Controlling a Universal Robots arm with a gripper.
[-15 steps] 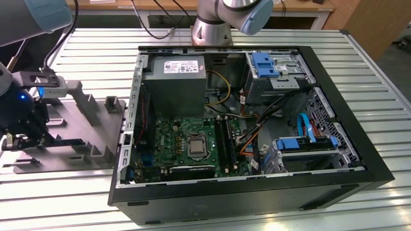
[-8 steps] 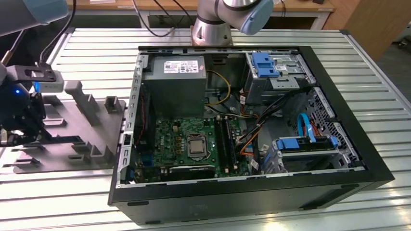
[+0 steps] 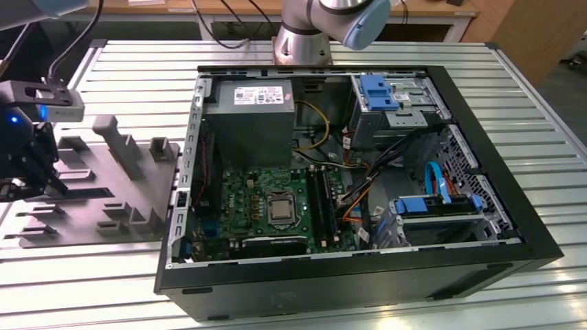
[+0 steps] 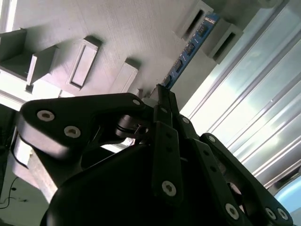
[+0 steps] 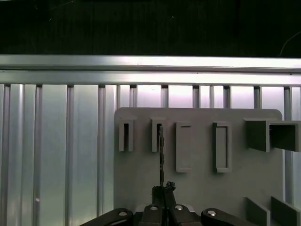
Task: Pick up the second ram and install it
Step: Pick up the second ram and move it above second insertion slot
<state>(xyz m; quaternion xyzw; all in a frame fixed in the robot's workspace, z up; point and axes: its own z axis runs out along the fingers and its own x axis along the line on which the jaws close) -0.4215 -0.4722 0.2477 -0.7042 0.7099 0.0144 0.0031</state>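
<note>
At the exterior view's left the gripper (image 3: 20, 185) hangs over the grey holder (image 3: 101, 185), a matte moulded plate of raised blocks and narrow pockets lying on the ribbed metal table (image 3: 513, 75). In the second wrist view its black fingers (image 4: 162, 141) are pinched closed on the near end of the second ram (image 4: 190, 47), a thin flat stick with a row of small dark chips. The stick's far end hangs free above the holder. Further right lies the open black computer case (image 3: 367, 292). Its green motherboard (image 3: 266, 199) faces up, leaving the long black slots (image 3: 318, 196) reachable from above.
</note>
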